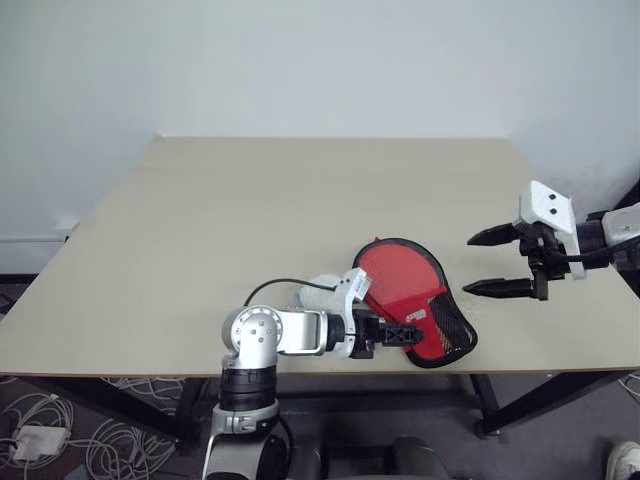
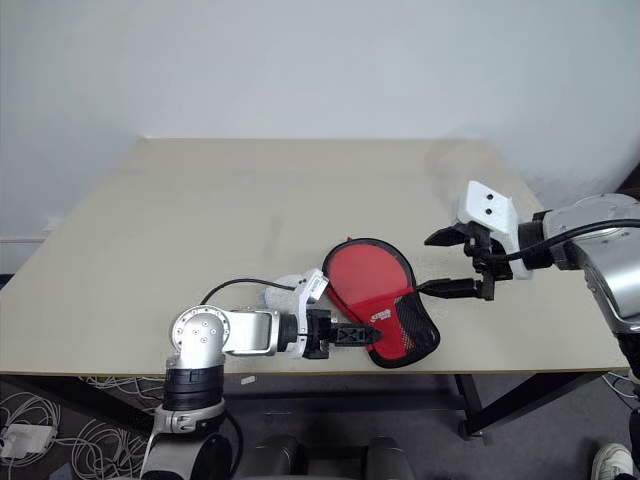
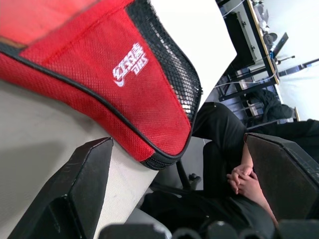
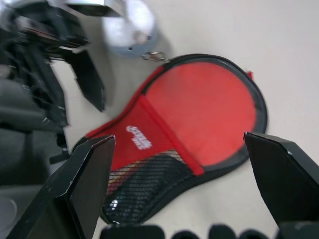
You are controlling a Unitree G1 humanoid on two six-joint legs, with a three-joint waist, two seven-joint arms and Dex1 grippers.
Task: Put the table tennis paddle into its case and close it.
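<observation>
Black-fingered hands [image 1: 398, 331] [image 1: 492, 262] wide apart, empty.

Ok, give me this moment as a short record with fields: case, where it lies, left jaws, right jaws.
case: red case, black mesh at its narrow end
place: flat on the table, narrow end at the near edge
left gripper: jaws open, at the case's narrow end
right gripper: jaws open, beside the case, holding nothing

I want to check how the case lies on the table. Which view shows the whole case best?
The right wrist view: the case shows whole from above, with its round red face, white logo and black mesh end. The two eye views show it whole but small, near the table's front edge. The left wrist view catches just its logo end, close up.
</observation>
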